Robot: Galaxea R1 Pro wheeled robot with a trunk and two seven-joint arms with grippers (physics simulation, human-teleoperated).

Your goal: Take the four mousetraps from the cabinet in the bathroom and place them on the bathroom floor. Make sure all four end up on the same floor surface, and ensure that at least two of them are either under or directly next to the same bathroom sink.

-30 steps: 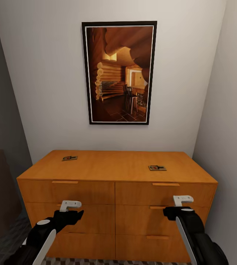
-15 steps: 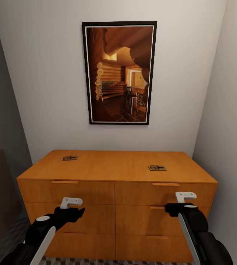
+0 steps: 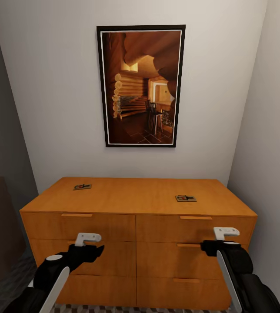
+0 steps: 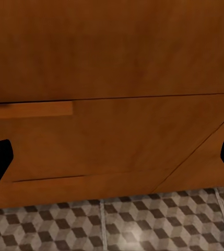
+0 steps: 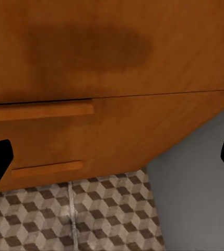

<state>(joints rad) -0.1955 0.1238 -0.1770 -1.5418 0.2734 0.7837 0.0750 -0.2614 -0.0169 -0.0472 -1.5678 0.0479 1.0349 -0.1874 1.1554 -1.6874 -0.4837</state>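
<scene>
Pale walls close in a narrow alcove in which an orange wooden dresser (image 3: 138,226) stands under a framed picture (image 3: 141,85) of a log interior. Two small flat items that look like mousetraps are seen lying on the dresser top: the left mousetrap (image 3: 82,187) toward the back left corner, the right mousetrap (image 3: 185,198) nearer the front edge on the right. The helper-named white cabinet is not what is faced; the traps are judged to rest on this dresser instead.

Both arms are held low in front of the drawer fronts. The left gripper (image 3: 90,244) is placed below and slightly right of the left mousetrap; the right gripper (image 3: 220,239) is placed below and to the right of the right mousetrap. Each trap thus lies up and away from its gripper, and the right pairing is the nearer. Each trap's long axis runs roughly across the dresser, side to side.

In both wrist views, dark fingertips are seen at opposite edges with nothing between them, so both grippers are judged released. Cube-patterned bathroom floor (image 5: 91,219) is visible beneath the dresser.
</scene>
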